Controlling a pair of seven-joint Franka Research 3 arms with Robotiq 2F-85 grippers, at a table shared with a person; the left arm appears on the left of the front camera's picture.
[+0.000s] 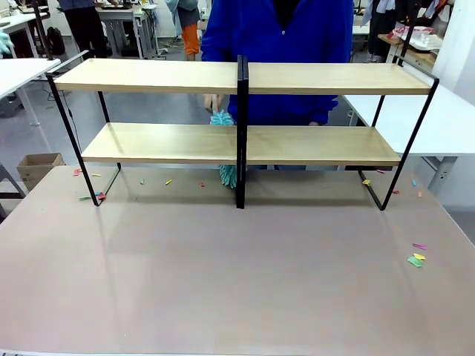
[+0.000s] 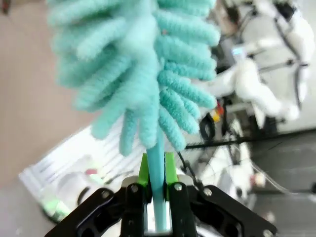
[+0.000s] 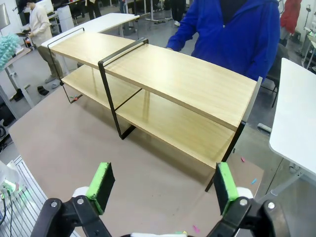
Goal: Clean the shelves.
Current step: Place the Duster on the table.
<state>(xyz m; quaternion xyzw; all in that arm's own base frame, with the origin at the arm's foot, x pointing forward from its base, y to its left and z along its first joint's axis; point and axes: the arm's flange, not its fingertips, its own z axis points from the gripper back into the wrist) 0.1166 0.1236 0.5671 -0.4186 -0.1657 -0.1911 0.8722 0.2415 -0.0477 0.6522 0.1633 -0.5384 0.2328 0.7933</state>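
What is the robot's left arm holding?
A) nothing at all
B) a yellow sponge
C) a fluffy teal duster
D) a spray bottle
C: in the left wrist view, the left gripper has its jaws shut on the thin handle of a fluffy teal duster.

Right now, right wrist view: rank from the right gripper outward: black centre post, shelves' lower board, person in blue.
From the right gripper:
1. Lower board of the shelves, straight ahead, just past the bare tabletop.
2. Black centre post, ahead to picture left; close to the lower board, so the order is loose.
3. Person in blue, behind the shelves.
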